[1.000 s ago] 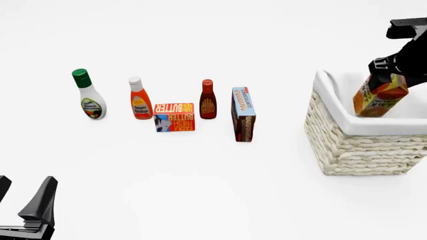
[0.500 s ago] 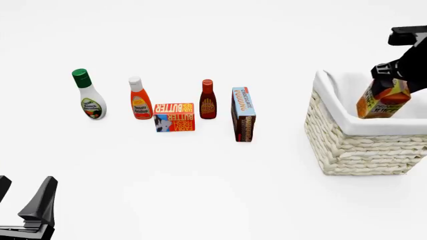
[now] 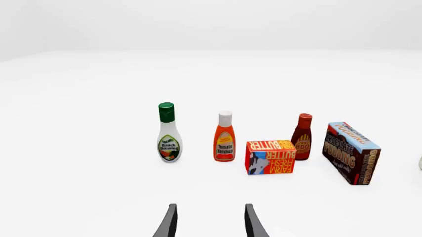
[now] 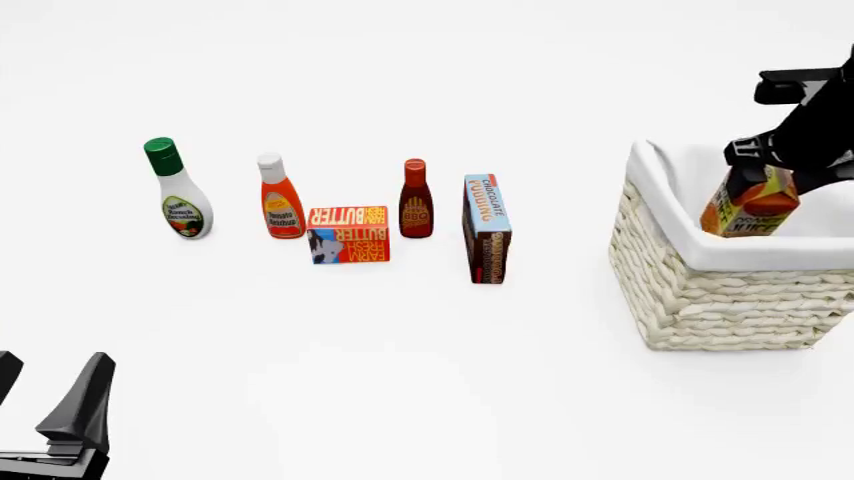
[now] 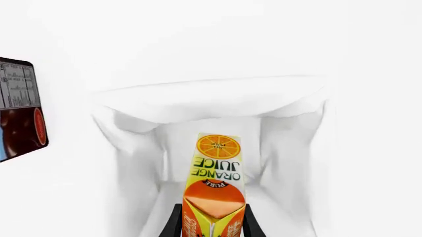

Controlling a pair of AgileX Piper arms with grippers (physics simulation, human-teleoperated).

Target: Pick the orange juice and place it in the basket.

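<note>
At the right edge of the front frame, my right fingers (image 4: 763, 172) clamp the juice (image 4: 747, 208) tilted, bottom end down inside the basket (image 4: 694, 290); my left fingers (image 3: 209, 222) idle apart.

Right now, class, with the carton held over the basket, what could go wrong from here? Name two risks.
1. The tall orange and yellow gable-top juice carton hangs tilted in the right gripper; released now, it may topple rather than stand.
2. It sits only partly below the cloth-lined rim of the cream-white woven wicker basket, so a sideways move could catch the lining or nudge the basket.
</note>
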